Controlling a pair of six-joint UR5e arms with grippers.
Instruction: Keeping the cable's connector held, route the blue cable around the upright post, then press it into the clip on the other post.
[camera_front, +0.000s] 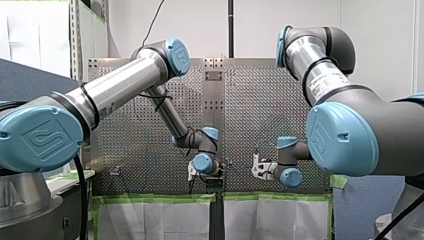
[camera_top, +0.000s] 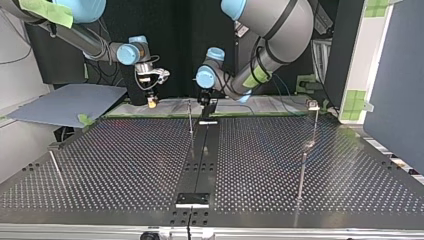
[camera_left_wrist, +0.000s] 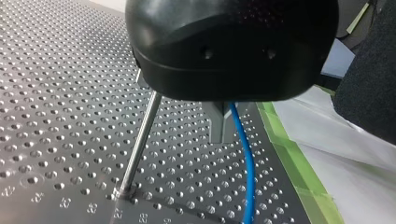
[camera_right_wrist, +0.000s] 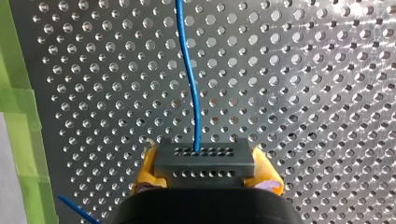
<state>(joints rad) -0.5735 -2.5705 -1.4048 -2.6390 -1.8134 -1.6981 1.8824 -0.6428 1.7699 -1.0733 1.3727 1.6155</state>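
- The right claw (camera_right_wrist: 205, 170) squeezes the dark connector (camera_right_wrist: 204, 157) tight between its yellow pads (camera_right_wrist: 267, 173).
- The blue cable (camera_right_wrist: 190, 79) comes out of the connector and runs away over the bench (camera_right_wrist: 303, 93) full of holes.
- The left claw (camera_left_wrist: 222, 137) is pinched narrow on the blue cable, just beside the thin upright post (camera_left_wrist: 140, 140).

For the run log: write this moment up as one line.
right gripper: shut on connector | left gripper: shut on blue cable, beside post | clip: cable not pressed in
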